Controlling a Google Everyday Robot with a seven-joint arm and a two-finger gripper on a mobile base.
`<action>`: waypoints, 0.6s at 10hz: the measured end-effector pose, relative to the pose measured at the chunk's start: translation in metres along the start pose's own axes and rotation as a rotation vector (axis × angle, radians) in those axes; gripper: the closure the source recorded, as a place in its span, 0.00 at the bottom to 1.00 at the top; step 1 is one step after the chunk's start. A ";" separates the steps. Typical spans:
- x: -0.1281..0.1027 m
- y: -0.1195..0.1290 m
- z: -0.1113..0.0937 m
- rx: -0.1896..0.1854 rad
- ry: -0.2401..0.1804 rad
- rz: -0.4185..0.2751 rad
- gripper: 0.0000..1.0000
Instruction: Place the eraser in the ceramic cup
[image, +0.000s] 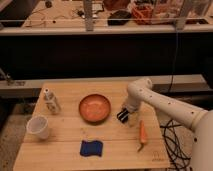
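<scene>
My gripper (126, 117) is down at the table (60, 161) surface, right of centre, just off the right rim of the orange bowl (94, 108). Fingers are spread wide, not clamped. The eraser (122, 115) sits right at my fingertips, lying on the wood between the bowl and the carrot (143, 134). Can't tell if a finger touches it. My arm (165, 102) comes in over the right edge. The ceramic cup (39, 127) is upright at the left edge, well apart from the eraser, with the bowl between them. The small glass bottle (51, 101) stands behind the cup, toward the back-left corner. The blue pad (91, 148) lies flat near the front edge. The carrot lies toward the front-right corner, tip pointing to the back edge.
</scene>
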 end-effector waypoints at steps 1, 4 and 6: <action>0.001 0.000 0.001 0.001 0.000 0.001 0.31; 0.002 0.000 0.003 0.001 -0.002 0.004 0.63; 0.003 0.000 0.002 0.001 -0.001 0.004 0.85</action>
